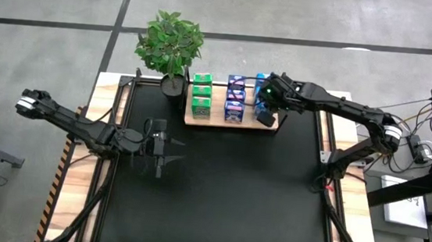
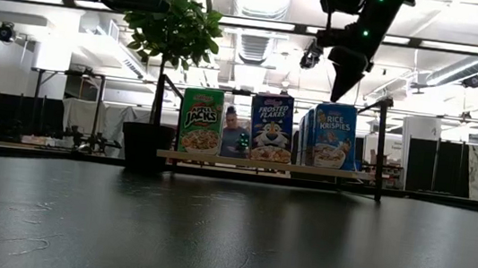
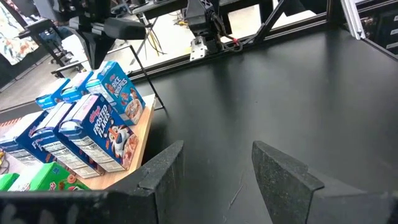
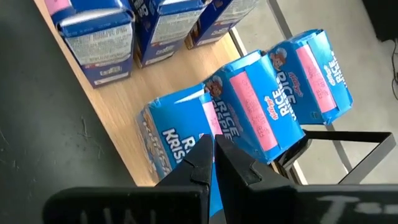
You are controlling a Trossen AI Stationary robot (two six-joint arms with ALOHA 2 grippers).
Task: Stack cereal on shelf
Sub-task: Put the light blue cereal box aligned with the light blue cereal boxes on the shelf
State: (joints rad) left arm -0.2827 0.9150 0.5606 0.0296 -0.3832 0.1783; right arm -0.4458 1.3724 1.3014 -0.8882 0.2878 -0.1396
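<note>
The left gripper (image 1: 159,165) hangs over the black mat (image 1: 217,199), towards the table's left side, with its fingers (image 3: 163,172) parted and nothing between them. Its arm reaches in from the left edge.

Farther back, the shelf (image 1: 212,120) lies along the mat's far edge, just right of a potted plant (image 1: 171,43) standing at the far-left corner. On the shelf the cereal stands upright in three rows: green cartons (image 1: 201,95) at its left end, blue Frosted Flakes cartons (image 1: 235,100) in the middle and blue Rice Krispies cartons (image 4: 280,93) at its right end. The overhead view shows three green ones; the blue ones cannot be counted surely, though the right wrist view shows three Rice Krispies.

The right gripper (image 1: 266,116) is above the Rice Krispies row, its arm stretched in from the right edge, its fingers pressed together and holding nothing.

Beyond the table are a grey floor and a bright workshop.
</note>
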